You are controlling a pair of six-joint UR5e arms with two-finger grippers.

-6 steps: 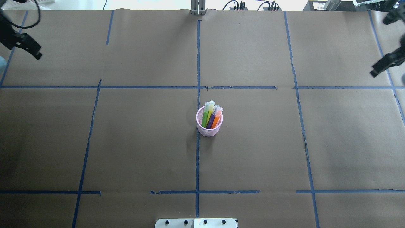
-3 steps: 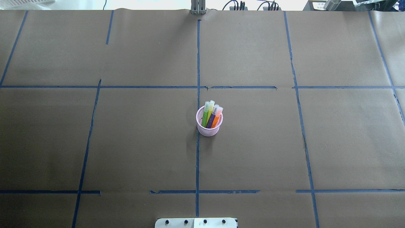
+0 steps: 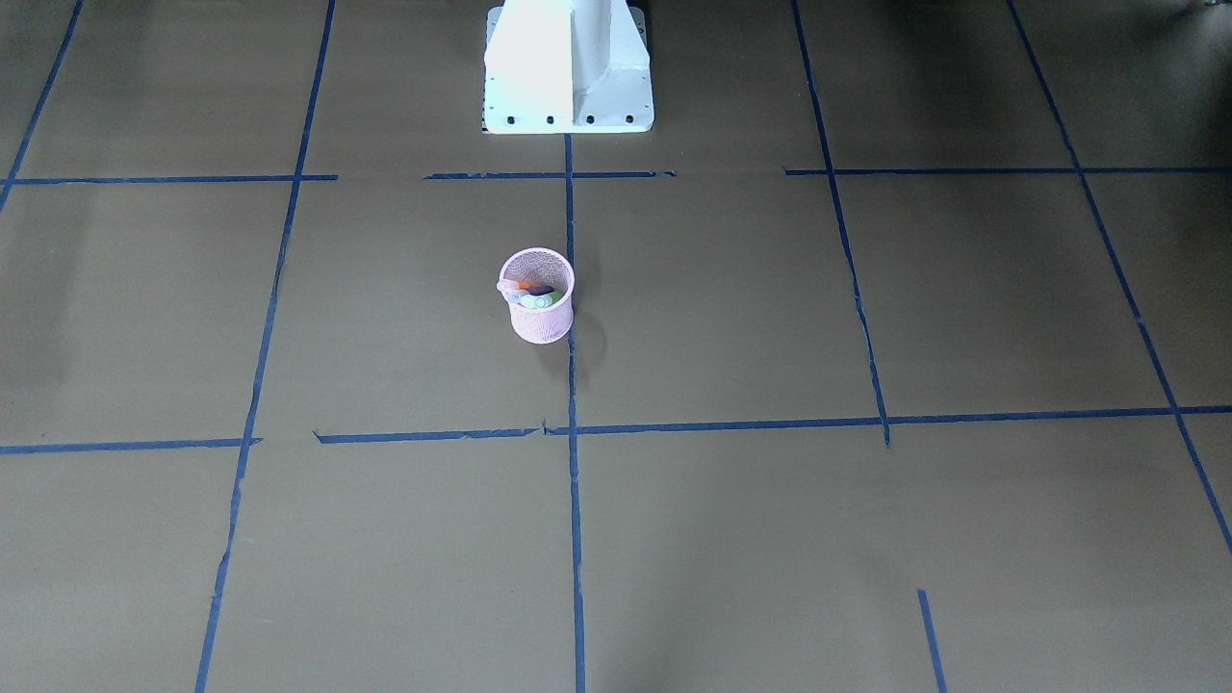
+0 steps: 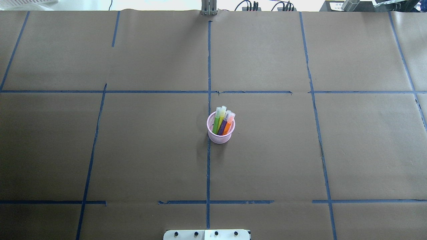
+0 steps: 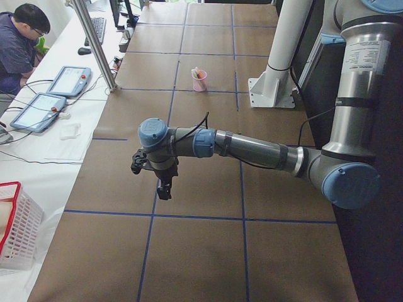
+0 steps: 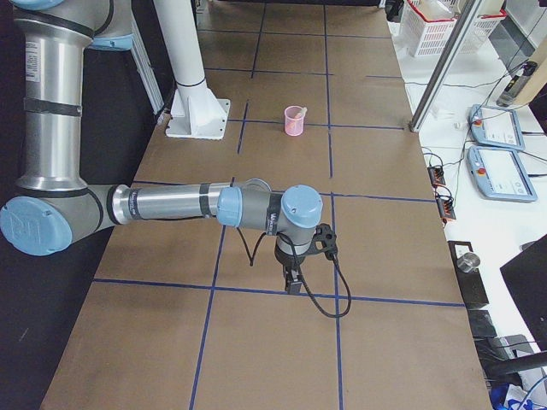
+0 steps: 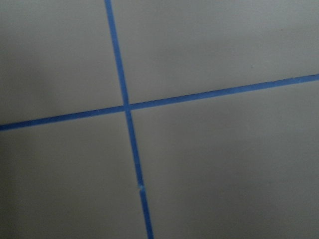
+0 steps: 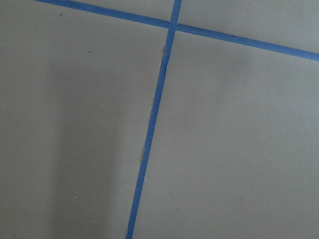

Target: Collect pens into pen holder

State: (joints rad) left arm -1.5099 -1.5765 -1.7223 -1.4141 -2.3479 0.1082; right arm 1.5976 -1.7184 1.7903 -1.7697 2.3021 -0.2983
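The pink mesh pen holder point(image 4: 220, 137) stands upright near the table's middle, also in the front view point(image 3: 541, 322) and small in both side views point(image 5: 199, 82) point(image 6: 294, 124). Several pens lean inside it, cap ends up: a green one point(image 4: 217, 121), a purple one point(image 4: 223, 127) and an orange one point(image 4: 228, 124). My left gripper point(image 5: 165, 189) hangs over the table's left end, far from the holder, and my right gripper point(image 6: 293, 282) over the right end. Only the side views show them, and both are open. Both wrist views hold only brown paper and blue tape.
The white robot base point(image 3: 568, 67) stands at the table's near edge behind the holder. A seated person point(image 5: 16, 44) and tablets point(image 5: 69, 80) are beyond the far edge. A white basket point(image 5: 16, 233) sits beyond the far edge, near the left corner. Blue tape lines point(image 4: 208, 66) cross the paper.
One second ago both grippers showed at the overhead view's left and right edges; they have since moved outward, out of that view. The holder and pens have not moved.
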